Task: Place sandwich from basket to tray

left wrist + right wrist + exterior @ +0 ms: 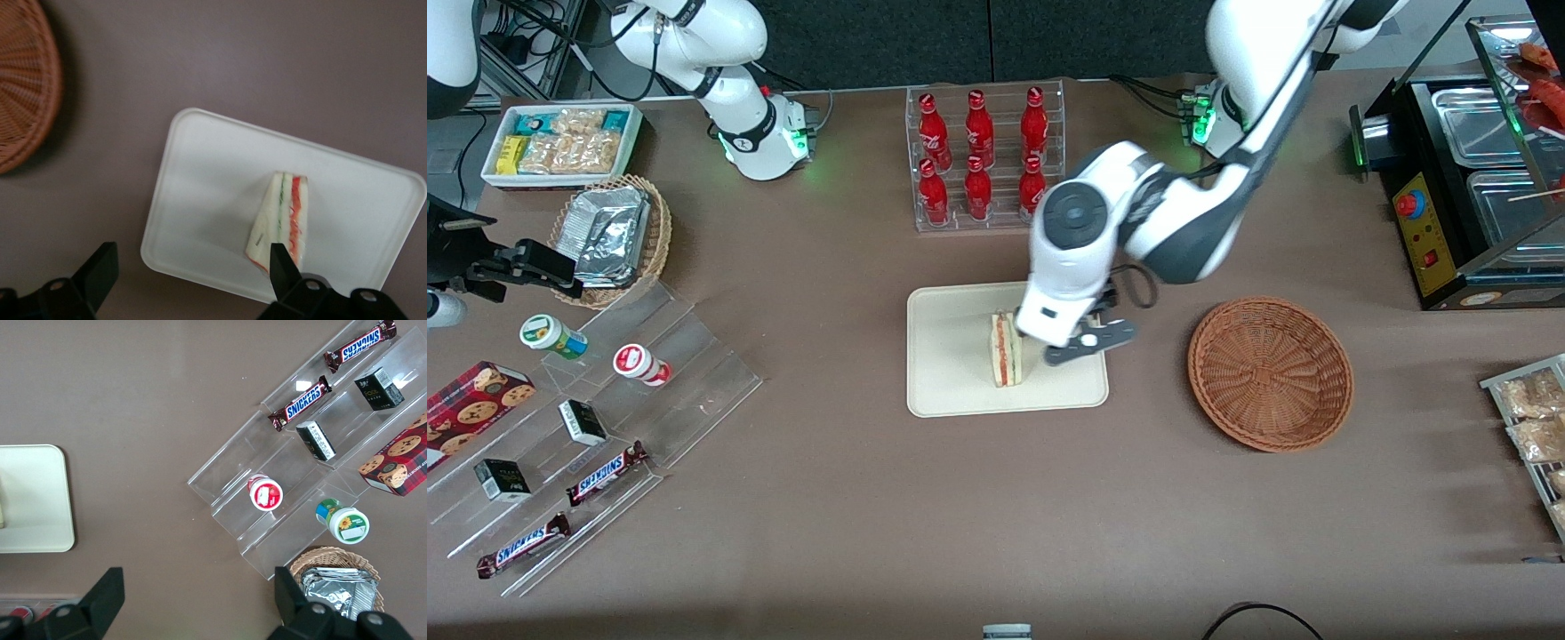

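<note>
Sandwich (1006, 348) rests on the tray (951, 364), standing on a bread edge with its filling stripe turned up: pale soft bread layers with one red band and one thinner green band running along the wedge. The tray is a flat, smooth, cream-white rectangle with rounded corners and a low rim, lying on the matte brown table (854, 498). The gripper (1087, 343) hangs over the tray, just beside the sandwich on the side toward the basket (1270, 373); its two dark, tapered fingers (101, 267) are spread wide apart and hold nothing, and in the left wrist view one fingertip overlaps the sandwich's corner while the other shows over bare table off the tray's rim. The basket is a round, shallow bowl of reddish-brown woven wicker with a ribbed, spiralling weave, sitting apart from the tray toward the working arm's end of the table, with nothing in it. Farther from the front camera than the tray stands a clear acrylic rack (985, 160) holding six glossy red bottles in two rows. Toward the parked arm's end from the tray lies a clear stepped stand (605, 444) carrying candy bars, small dark boxes and two round-lidded cups.
</note>
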Controlling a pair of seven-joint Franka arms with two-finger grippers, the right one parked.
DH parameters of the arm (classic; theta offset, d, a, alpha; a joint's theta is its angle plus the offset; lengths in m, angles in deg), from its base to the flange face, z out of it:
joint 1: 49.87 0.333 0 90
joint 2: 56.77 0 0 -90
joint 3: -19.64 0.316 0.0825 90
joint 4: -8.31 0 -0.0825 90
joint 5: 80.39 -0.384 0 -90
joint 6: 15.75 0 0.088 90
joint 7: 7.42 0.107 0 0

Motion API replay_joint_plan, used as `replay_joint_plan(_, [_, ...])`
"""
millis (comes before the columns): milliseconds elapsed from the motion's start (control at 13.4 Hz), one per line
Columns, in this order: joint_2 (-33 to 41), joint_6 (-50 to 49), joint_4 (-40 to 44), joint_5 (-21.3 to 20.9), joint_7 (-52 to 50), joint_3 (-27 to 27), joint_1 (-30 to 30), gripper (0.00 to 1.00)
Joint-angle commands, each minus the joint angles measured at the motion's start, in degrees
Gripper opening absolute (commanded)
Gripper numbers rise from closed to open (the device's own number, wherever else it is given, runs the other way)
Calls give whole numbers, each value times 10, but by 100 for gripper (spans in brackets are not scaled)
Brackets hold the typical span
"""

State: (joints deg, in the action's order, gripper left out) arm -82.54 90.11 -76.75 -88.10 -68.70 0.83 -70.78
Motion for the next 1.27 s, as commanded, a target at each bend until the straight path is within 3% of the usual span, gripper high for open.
replay_joint_plan(0, [43, -26, -16, 14, 2, -2, 51, 100])
replay_joint_plan(745, [154, -198, -20, 46, 316, -2, 259, 100])
replay_joint_plan(819, [164, -214, -20, 46, 360, 2, 261, 100])
replay_joint_plan(1043, [209, -257, -34, 47, 429, 82, 210, 100])
replay_joint_plan(1191, [237, -274, -44, 62, 482, 98, 213, 100])
